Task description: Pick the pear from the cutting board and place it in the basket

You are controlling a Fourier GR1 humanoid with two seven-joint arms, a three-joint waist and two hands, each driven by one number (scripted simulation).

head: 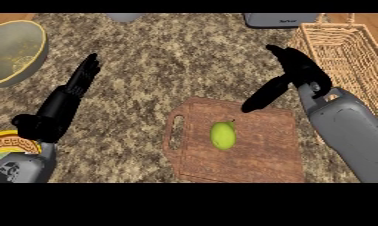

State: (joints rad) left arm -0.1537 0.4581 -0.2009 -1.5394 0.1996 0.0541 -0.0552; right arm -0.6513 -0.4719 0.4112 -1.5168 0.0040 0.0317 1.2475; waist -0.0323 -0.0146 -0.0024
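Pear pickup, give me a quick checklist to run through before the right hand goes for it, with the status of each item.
1. Pear lies on the cutting board: ok.
2. Nothing covers the pear: ok.
3. Right hand is open, holding nothing: ok.
4. Right hand is over the pear: not ok, it sits above the board's far right corner.
5. Basket has room: ok, the visible part is empty.
6. Left hand rests clear of the board: ok.
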